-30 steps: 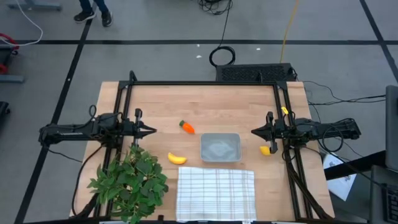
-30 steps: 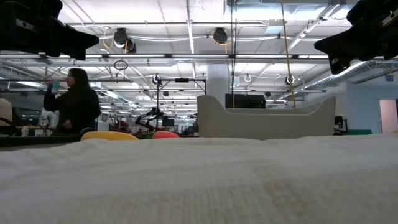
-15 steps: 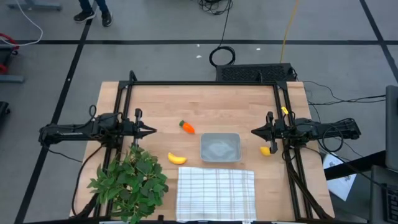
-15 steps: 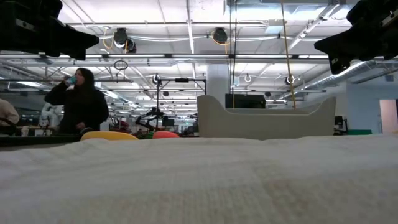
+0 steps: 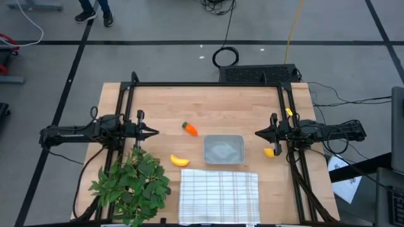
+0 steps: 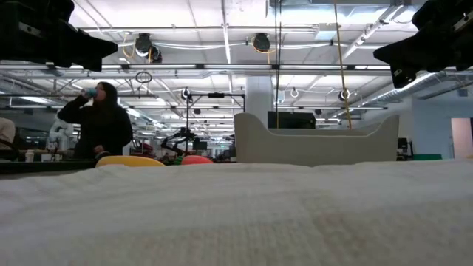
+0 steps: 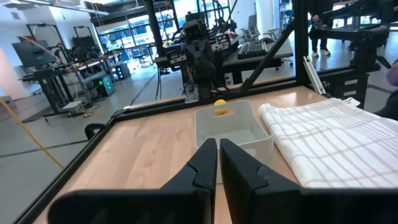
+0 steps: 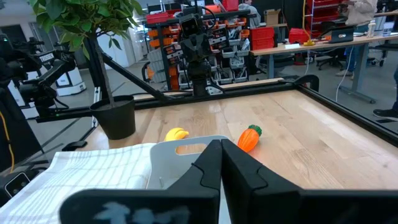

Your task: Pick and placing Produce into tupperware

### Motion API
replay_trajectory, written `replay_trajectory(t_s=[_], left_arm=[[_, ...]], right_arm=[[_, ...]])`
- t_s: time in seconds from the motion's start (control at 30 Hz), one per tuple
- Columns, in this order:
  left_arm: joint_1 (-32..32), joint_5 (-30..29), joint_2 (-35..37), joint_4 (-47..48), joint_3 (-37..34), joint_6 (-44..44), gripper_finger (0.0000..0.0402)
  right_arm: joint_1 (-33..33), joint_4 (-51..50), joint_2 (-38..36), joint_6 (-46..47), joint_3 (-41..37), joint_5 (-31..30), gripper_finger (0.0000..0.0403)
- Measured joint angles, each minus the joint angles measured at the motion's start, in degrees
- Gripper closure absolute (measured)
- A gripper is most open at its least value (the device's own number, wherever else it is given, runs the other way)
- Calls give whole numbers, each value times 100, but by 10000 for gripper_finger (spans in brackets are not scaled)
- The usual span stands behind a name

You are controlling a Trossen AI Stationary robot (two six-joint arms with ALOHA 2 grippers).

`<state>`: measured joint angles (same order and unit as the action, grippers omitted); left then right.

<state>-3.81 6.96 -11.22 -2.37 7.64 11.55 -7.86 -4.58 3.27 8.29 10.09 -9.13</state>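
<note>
Both arms parked at the table [image 5: 214, 104] edges, nothing picked yet. Left gripper [image 5: 154, 132] and right gripper [image 5: 259, 133]: jaws pressed together, empty.

Tupperware [image 5: 223, 150] sits mid-table, empty, just above the checked cloth [image 5: 219, 195]. Carrot [image 5: 189, 128] up-left of it, banana [image 5: 180, 161] to its left, lemon [image 5: 269, 152] just right of it, below the right gripper.

My call: lemon first with the right arm. Open wide, come straight down, it's round so centre the grip or it'll squirt out. Left arm should avoid the plant [image 5: 131, 183].
</note>
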Motion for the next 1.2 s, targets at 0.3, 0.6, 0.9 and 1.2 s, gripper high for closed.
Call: replay_trajectory(t_s=[0.3, 0.6, 0.9, 1.2], left_arm=[[0, 0, -2, 1, -2, -2, 376], [0, 0, -2, 1, -1, -1, 376], [0, -1, -2, 2, -1, -2, 376], [0, 0, -2, -269, -2, -112, 376]], right_arm=[[0, 0, 1, -1, 0, 0, 403], [0, 0, 0, -2, 0, 0, 403], [0, 0, 2, -108, 0, 0, 403], [0, 1, 0, -107, 0, 0, 403]])
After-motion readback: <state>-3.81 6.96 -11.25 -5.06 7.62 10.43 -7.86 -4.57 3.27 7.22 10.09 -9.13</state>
